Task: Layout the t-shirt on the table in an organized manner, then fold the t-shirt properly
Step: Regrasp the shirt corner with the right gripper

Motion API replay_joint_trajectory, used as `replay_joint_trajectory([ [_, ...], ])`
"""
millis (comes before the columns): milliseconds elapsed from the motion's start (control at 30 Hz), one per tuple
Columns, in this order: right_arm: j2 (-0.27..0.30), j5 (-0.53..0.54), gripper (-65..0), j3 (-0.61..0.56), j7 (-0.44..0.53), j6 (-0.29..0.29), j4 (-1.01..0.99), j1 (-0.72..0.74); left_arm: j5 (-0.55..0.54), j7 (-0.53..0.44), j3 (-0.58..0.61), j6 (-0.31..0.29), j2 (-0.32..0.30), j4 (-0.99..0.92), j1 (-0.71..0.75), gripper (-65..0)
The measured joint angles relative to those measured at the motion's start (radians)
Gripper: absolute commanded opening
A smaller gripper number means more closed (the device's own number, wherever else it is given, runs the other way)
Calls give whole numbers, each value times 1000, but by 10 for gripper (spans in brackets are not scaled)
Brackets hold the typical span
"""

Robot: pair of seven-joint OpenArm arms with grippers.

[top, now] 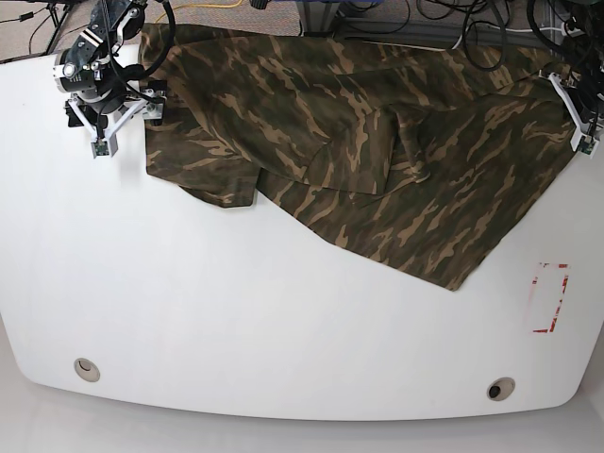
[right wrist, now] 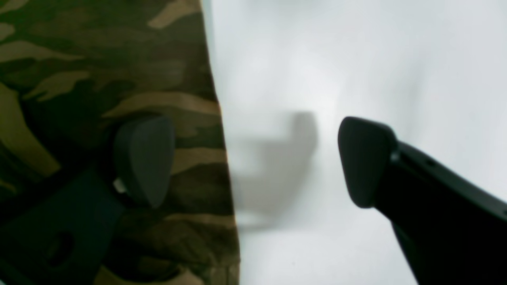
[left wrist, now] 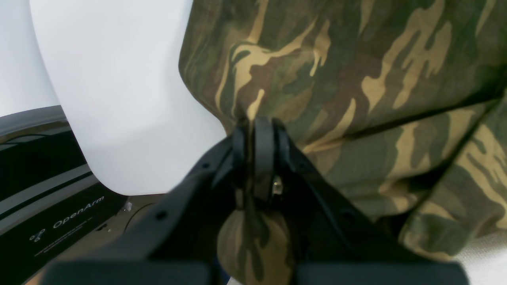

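Clamping a bunched fold of the t-shirt (left wrist: 356, 79) between its black pads, the left gripper (left wrist: 257, 130) holds the camouflage cloth at the far right corner of the table (top: 283, 321) as the base view shows it, a wad of the same fabric bulging out behind the closed jaws in the wrist view. Beyond the left claw's tips the shirt spreads in creased olive, brown and tan streaks, with bare white tabletop off to one side and a black panel lettered OpenArm (left wrist: 59, 221) below. Across the table, the right gripper (right wrist: 253, 158) hangs with its jaws spread wide: one pad (right wrist: 142, 158) sits over the shirt's edge, the other over bare white surface, and the hem runs between them; whether either pad touches cloth cannot be told. From the base view the shirt (top: 377, 142) lies rumpled along the far edge between the two claws, one corner reaching toward the near side. A red-outlined rectangle mark (top: 549, 297) sits apart from the left claw, nearer the front edge, and two round grommets (top: 87, 368) lie at the near corners.
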Motion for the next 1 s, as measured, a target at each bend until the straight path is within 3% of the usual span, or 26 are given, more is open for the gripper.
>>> replay_joint_trajectory([
  [867, -64, 2, -25, -30, 37, -7, -1, -41, 0, 0, 2, 0, 0, 0, 0, -650],
  [933, -63, 3, -44, -30, 37, -7, -1, -41, 0, 0, 2, 0, 0, 0, -1, -650],
  [1000, -63, 3, -113, -30, 37, -6, 0, -42, 0, 0, 2, 0, 0, 0, -1, -650],
])
